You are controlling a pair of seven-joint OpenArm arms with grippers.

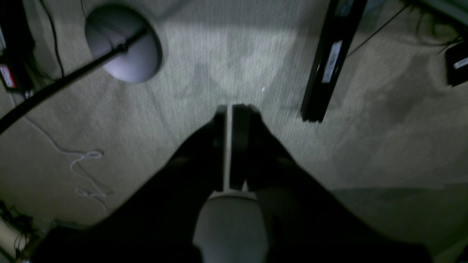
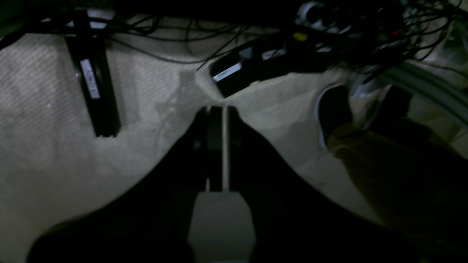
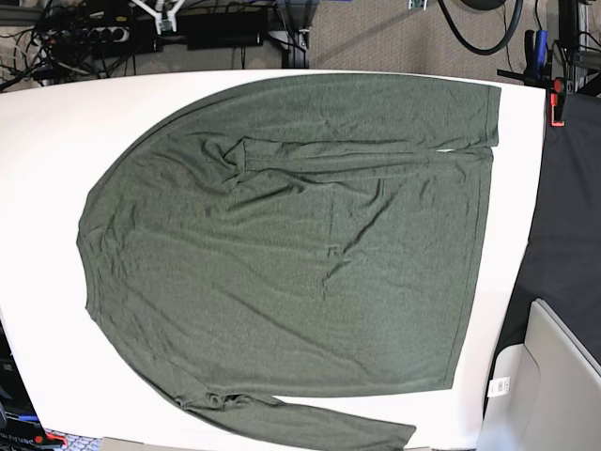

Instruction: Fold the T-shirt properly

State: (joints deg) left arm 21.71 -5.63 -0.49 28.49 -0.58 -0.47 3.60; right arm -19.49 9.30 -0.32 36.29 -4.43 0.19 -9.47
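The dark olive-green T-shirt (image 3: 300, 254) lies spread flat on the white table (image 3: 47, 141) in the base view. Its collar end is to the left and its hem to the right. One long sleeve runs along the top edge and the other along the bottom. A small part of each arm shows at the top edge of the base view. In the left wrist view my left gripper (image 1: 234, 108) is shut with nothing in it, above grey carpet. In the right wrist view my right gripper (image 2: 218, 108) is also shut and empty, over carpet. The T-shirt is out of view in both wrist views.
On the floor are a round grey stand base (image 1: 122, 44), black bars (image 1: 329, 62) (image 2: 93, 91), tangled cables (image 2: 256, 36) and a person's shoe (image 2: 332, 109). A red clamp (image 3: 559, 99) grips the table's right edge, and a grey box (image 3: 563, 376) stands beyond it.
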